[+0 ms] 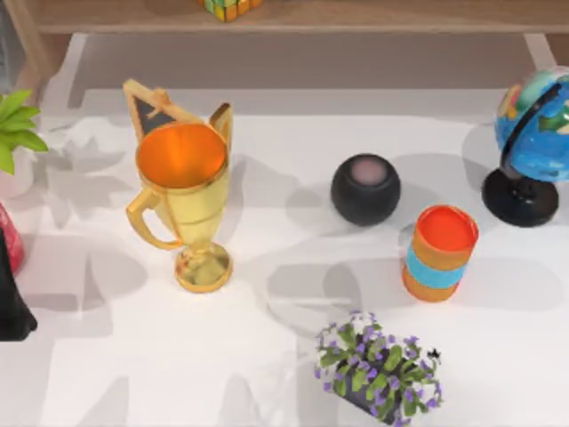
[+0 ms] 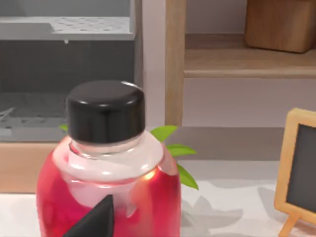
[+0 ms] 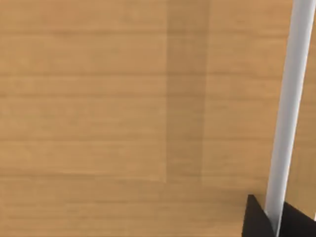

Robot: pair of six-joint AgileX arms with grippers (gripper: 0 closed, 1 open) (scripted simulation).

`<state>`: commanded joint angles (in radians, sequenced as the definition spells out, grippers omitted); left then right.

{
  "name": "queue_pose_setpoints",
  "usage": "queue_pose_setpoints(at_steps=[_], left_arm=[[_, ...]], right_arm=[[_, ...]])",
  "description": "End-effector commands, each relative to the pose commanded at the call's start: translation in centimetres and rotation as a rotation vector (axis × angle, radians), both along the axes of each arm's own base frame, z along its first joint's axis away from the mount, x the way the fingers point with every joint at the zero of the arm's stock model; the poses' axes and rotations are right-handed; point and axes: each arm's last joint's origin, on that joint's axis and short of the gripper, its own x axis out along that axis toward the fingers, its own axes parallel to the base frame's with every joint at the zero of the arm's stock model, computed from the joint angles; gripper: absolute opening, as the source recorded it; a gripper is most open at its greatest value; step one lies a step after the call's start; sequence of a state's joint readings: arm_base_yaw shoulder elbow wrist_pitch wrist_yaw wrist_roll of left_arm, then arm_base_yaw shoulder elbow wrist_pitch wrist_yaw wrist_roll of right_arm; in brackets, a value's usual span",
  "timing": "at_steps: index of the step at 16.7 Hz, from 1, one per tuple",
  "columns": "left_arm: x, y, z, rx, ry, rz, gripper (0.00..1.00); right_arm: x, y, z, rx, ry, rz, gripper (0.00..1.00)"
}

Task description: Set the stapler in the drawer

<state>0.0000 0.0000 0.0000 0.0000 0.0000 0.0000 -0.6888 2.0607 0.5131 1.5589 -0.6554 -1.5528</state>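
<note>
**Right wrist view sits against a wooden front: the drawer comes first**

Right wrist view looks flat onto a wooden panel [image 3: 98,98] with a pale bar handle [image 3: 291,98] running across it, which I take to be the drawer front. The right end effector [image 3: 275,219] is at that bar, with dark parts on either side of it. Whether it has closed on the bar I cannot tell. I judge the step in hand to be opening the drawer. The next move calls for a firm hold on the handle and a straight pull outward.

Where the stapler lies I cannot tell, so the pick-up has to wait until it is located.

The left end effector [image 2: 96,222] hangs at the counter's left edge, just in front of a red bottle [image 2: 106,187] with a black cap. How far open it is I cannot tell, and it holds nothing I can make out.

On the counter [image 1: 267,374] a gold trophy [image 1: 182,200] stands left of centre, with a small blackboard [image 1: 151,111] behind it. A black speaker [image 1: 365,189] sits mid-counter and an orange cup [image 1: 440,253] stands just beside it, toward the right edge. A globe [image 1: 533,142] stands at the right edge, potted flowers [image 1: 380,366] at the near edge and a green plant [image 1: 16,124] at the left edge. The red bottle blocks the left arm's way inward, and any reach across the middle would have to clear the tall trophy.
</note>
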Motion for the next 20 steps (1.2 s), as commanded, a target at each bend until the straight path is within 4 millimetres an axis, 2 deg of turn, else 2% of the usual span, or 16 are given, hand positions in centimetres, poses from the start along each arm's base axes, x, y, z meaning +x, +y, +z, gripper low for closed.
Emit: queue_pose_setpoints(at_steps=[5, 7, 13, 18, 20], left_arm=[[0.0, 0.0, 0.0, 0.000, 0.000, 0.000, 1.00], [0.0, 0.0, 0.0, 0.000, 0.000, 0.000, 1.00], [0.0, 0.0, 0.0, 0.000, 0.000, 0.000, 1.00], [0.0, 0.0, 0.0, 0.000, 0.000, 0.000, 1.00], [0.0, 0.0, 0.0, 0.000, 0.000, 0.000, 1.00]], right_arm=[[0.1, 0.0, -0.1, 0.006, 0.005, -0.002, 0.00], [1.1, -0.1, -0.2, 0.009, 0.008, -0.001, 0.00], [6.1, -0.1, -0.1, 0.004, 0.002, -0.003, 0.00], [6.2, -0.2, -0.1, 0.008, 0.006, -0.007, 0.00], [7.1, -0.3, -0.2, 0.008, 0.008, -0.006, 0.00]])
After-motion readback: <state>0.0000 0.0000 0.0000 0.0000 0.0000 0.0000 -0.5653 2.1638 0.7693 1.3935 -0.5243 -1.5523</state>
